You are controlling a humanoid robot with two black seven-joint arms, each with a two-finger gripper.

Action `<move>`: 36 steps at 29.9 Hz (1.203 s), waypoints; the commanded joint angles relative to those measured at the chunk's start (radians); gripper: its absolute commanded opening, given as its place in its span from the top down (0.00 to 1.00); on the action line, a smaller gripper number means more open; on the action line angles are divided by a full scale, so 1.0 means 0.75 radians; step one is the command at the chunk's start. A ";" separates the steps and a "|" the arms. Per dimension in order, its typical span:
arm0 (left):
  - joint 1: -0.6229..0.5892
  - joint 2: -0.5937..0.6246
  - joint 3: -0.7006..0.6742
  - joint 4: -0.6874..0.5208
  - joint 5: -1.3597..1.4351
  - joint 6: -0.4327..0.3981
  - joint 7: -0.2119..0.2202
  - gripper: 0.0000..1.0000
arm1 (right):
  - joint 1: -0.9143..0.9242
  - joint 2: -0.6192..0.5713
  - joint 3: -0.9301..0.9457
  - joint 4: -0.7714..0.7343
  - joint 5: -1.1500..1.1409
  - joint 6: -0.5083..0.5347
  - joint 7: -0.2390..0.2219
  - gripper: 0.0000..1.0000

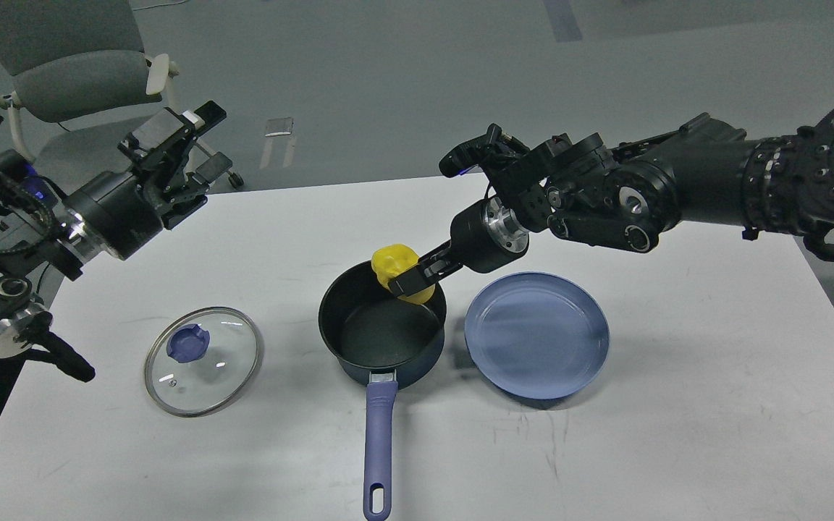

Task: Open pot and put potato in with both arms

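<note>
The dark blue pot with a long blue handle stands open in the middle of the white table. Its glass lid with a blue knob lies flat on the table to the left. My right gripper is shut on the yellow potato and holds it above the pot's far rim. My left gripper is raised at the table's far left, empty, with its fingers apart.
An empty blue plate sits right of the pot, almost touching it. The table's edges run along the left, back and right. An office chair stands on the floor behind my left arm.
</note>
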State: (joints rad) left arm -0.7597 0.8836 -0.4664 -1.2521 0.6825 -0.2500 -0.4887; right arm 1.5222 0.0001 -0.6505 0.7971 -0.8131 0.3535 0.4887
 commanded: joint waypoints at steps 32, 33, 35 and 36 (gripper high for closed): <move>0.001 0.024 -0.002 -0.022 -0.002 -0.002 0.000 0.03 | 0.003 0.000 0.016 0.003 0.080 0.007 0.000 0.12; 0.001 0.024 -0.002 -0.022 0.000 -0.002 0.000 0.03 | 0.022 0.000 0.023 0.007 0.086 0.007 0.000 0.12; 0.001 0.024 -0.002 -0.022 0.000 -0.002 0.000 0.03 | 0.048 0.000 0.039 0.035 0.090 0.007 0.000 0.10; 0.001 0.024 -0.002 -0.022 0.000 -0.002 0.000 0.03 | 0.059 0.000 0.059 0.058 0.092 0.007 0.000 0.08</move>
State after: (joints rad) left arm -0.7593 0.9011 -0.4679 -1.2687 0.6813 -0.2509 -0.4887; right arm 1.5430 0.0000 -0.6299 0.8103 -0.7488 0.3587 0.4887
